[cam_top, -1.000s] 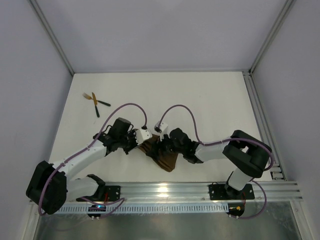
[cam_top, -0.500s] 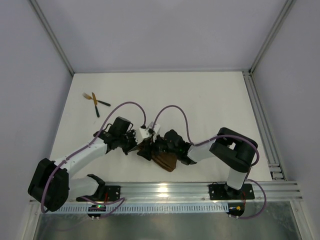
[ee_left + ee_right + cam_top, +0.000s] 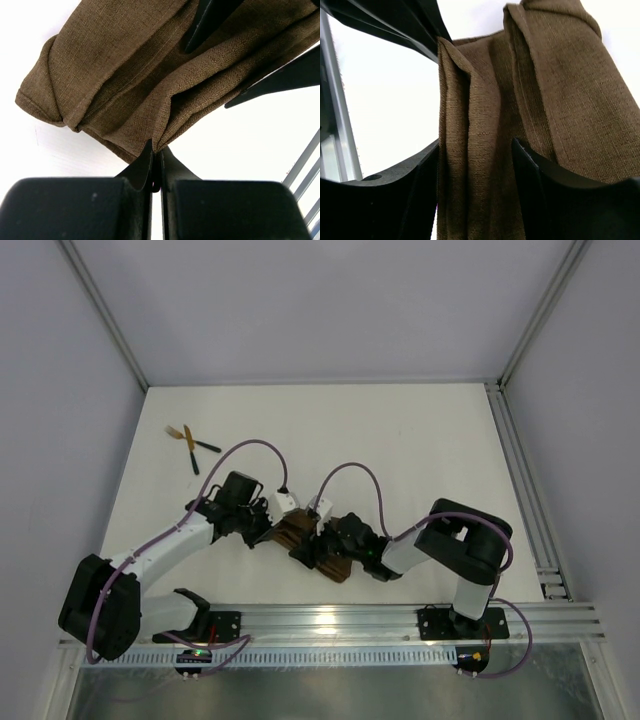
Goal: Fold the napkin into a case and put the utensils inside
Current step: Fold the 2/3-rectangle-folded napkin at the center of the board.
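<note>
The dark-brown napkin (image 3: 335, 565) lies bunched in loose folds near the front middle of the table, between both grippers. My left gripper (image 3: 272, 530) is shut on a folded edge of the napkin (image 3: 115, 75), with its tips (image 3: 156, 150) pinched together on the cloth. My right gripper (image 3: 316, 544) reaches in from the right. Its jaws stand apart astride upright folds of the napkin (image 3: 560, 75), with cloth filling the gap (image 3: 475, 145). The two utensils (image 3: 190, 443), with gold heads and black handles, lie crossed at the far left, away from both arms.
A metal rail (image 3: 400, 620) runs along the near edge in front of the napkin. A second rail (image 3: 515, 470) lines the right side. Purple cables loop over both wrists. White table (image 3: 400, 440) stretches behind the arms.
My right gripper has moved slightly nearer over the napkin. The cloth has bunched tighter between them. The left gripper has shifted only slightly.
</note>
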`<act>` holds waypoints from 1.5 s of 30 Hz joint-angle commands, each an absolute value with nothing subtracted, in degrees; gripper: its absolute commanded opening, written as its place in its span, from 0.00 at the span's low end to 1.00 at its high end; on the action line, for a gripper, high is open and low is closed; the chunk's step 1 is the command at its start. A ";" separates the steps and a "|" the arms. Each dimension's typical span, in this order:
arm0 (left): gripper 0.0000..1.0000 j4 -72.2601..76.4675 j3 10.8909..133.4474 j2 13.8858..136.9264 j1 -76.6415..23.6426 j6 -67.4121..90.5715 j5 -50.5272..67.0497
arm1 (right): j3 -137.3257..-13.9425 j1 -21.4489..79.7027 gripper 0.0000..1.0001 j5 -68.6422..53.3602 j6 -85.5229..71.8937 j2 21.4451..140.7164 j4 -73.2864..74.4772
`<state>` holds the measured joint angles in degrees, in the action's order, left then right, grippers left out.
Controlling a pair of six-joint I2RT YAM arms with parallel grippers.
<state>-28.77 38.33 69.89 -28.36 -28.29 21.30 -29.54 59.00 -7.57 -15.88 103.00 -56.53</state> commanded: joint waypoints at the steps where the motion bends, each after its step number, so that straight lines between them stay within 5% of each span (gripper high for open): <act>1: 0.00 -27.33 40.17 69.17 -27.95 -27.33 23.73 | -31.81 58.71 0.60 -7.11 -13.80 100.46 -54.61; 13: 0.00 -26.19 40.43 70.31 -27.95 -25.93 24.87 | -37.88 60.47 0.59 -6.24 -14.50 105.46 -53.44; 21: 0.00 -26.37 40.43 70.75 -27.51 -25.14 25.05 | -37.27 60.47 0.22 -4.48 -18.02 106.70 -55.64; 23: 0.04 -26.28 40.43 70.84 -27.42 -24.52 24.35 | -36.74 60.38 0.17 -4.31 -18.54 106.44 -55.55; 26: 0.26 -27.33 41.22 69.88 -26.72 -23.12 24.34 | -36.21 60.47 0.09 -4.83 -19.51 106.35 -54.85; 27: 0.41 -27.86 41.66 69.26 -25.67 -22.77 25.22 | -36.21 60.47 0.06 -5.01 -19.86 106.43 -53.80; 30: 0.57 -31.72 45.43 66.10 -22.25 -20.92 30.05 | -36.74 60.47 0.03 -5.97 -21.53 107.84 -51.95; 36: 0.59 -33.41 53.00 67.50 -18.63 -17.06 27.35 | -36.74 60.47 0.03 -6.42 -23.64 109.69 -51.77; 45: 0.55 -18.12 45.89 76.20 -25.05 -19.60 10.64 | -37.09 60.47 0.03 -6.77 -23.47 109.16 -50.45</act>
<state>-24.75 48.49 75.16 -22.76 -18.33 16.75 -36.18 60.05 -6.42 -22.92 108.90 -51.57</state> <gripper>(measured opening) 0.541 0.056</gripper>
